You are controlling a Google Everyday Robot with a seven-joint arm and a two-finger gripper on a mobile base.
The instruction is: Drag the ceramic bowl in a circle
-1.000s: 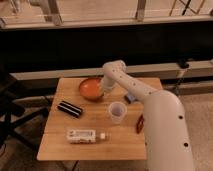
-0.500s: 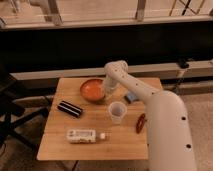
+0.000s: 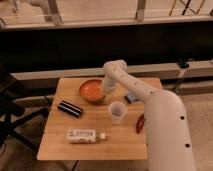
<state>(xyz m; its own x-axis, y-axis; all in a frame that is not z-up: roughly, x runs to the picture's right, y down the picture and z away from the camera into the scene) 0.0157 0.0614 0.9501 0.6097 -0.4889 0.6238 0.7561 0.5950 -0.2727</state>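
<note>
The ceramic bowl [image 3: 90,90], round, shallow and orange-red, sits at the back middle of the wooden table [image 3: 60,145]. My gripper [image 3: 106,93] reaches down from the white arm [image 3: 130,85] to the bowl's right rim and is shut. It touches or nearly touches the rim. The wrist hides whether the rim is pinched.
A small translucent white cup [image 3: 116,111] stands just in front of the gripper. A black box [image 3: 70,108] lies left of the cup, and a white bottle [image 3: 85,135] lies near the front. A blue item [image 3: 131,97] and a red item [image 3: 141,123] sit by my arm. A dark chair [image 3: 11,117] stands left of the table.
</note>
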